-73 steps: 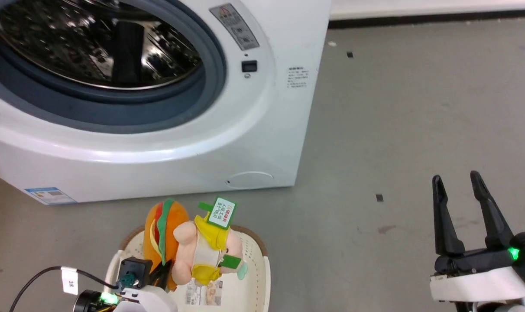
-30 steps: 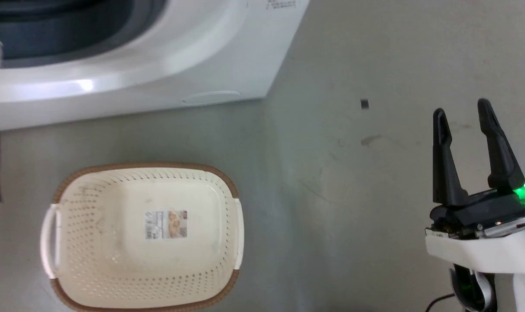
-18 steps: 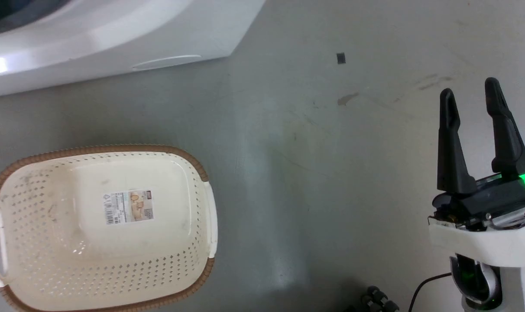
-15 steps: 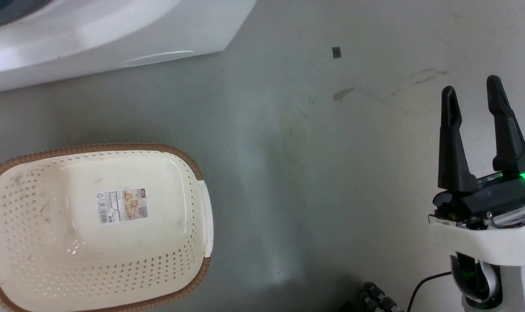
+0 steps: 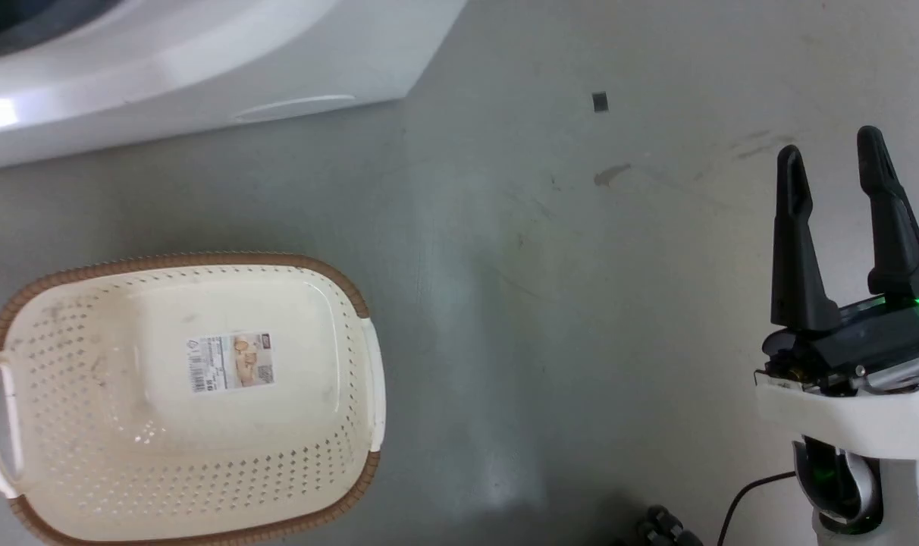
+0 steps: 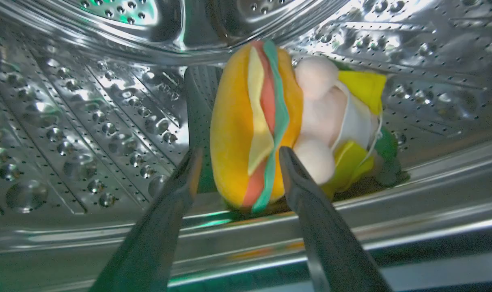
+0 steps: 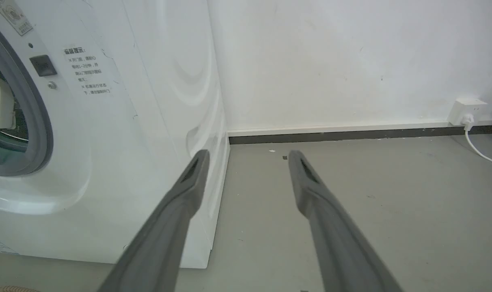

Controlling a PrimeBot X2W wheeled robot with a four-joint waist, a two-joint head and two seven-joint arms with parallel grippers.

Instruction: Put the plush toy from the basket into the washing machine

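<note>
one risk was that the left gripper (image 6: 238, 156), spread loosely around the plush toy (image 6: 266, 121) lying in the drum (image 6: 87, 121) of the washing machine (image 5: 202, 68), could snag its soft head when withdrawn and drag it out, while the right gripper (image 5: 829, 144) hung wide apart, idle.

The head camera looks steeply down at the floor (image 5: 550, 303), with the washer (image 5: 202, 68) front along its top edge. The left wrist camera looks into the drum (image 6: 87, 121) from close up, past the fingers of the left hand (image 6: 240, 152). The right wrist camera looks low past the right hand (image 7: 248, 156), sharing washer front and floor with the head view.
</note>
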